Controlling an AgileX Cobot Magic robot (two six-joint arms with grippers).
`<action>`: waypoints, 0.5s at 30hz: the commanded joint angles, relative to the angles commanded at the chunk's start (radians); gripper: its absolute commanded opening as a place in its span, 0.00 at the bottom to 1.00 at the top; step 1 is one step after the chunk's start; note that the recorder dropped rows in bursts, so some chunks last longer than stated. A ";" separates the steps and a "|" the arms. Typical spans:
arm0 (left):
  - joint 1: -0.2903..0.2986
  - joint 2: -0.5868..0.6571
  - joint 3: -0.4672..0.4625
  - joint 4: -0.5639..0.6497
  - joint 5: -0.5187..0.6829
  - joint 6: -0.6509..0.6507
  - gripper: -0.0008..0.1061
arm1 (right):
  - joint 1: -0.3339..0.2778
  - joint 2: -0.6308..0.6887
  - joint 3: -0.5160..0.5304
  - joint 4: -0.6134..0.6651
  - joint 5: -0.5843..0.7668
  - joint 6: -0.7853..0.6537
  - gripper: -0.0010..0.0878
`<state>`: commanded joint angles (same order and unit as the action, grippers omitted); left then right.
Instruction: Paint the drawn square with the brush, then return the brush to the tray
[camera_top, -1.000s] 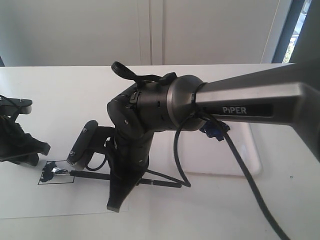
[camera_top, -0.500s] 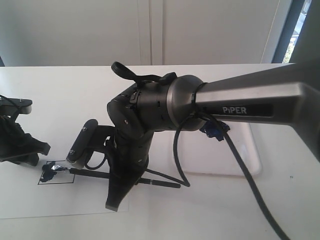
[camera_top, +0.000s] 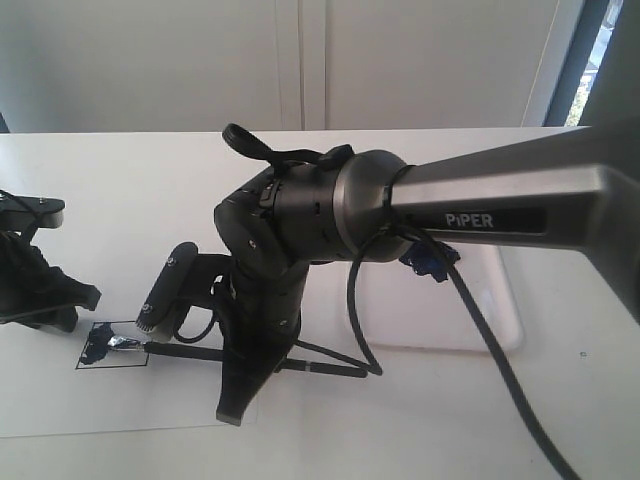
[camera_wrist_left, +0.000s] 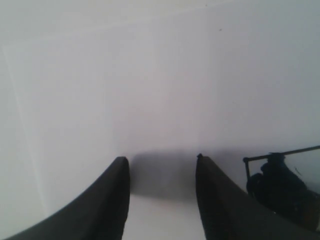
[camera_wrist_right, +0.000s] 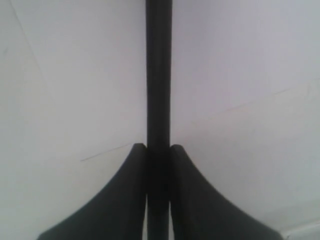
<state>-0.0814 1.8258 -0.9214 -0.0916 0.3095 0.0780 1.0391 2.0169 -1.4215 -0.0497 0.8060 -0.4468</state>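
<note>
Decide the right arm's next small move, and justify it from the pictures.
Probably sweep the brush tip sideways over the white part of the drawn square: the right tool is shut on the handle, the bristles sit inside the outline, and only part looks black.

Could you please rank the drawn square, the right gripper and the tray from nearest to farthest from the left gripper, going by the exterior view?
From the left gripper:
1. drawn square: just beside it, on the left of the table.
2. right gripper: near the middle, shut on the brush.
3. tray: far over on the right, partly hidden behind the right arm.
</note>
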 joint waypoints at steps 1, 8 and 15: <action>0.000 0.000 0.000 0.000 0.000 0.000 0.46 | 0.000 0.000 0.000 0.000 0.002 -0.002 0.01; 0.000 0.000 0.000 0.000 0.000 0.000 0.46 | 0.000 0.000 0.000 0.042 0.029 -0.048 0.01; 0.000 0.000 0.000 0.000 0.002 0.000 0.46 | 0.002 0.000 0.000 0.060 0.027 -0.057 0.01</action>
<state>-0.0814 1.8258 -0.9214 -0.0916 0.3114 0.0780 1.0408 2.0169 -1.4215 0.0108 0.8328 -0.5037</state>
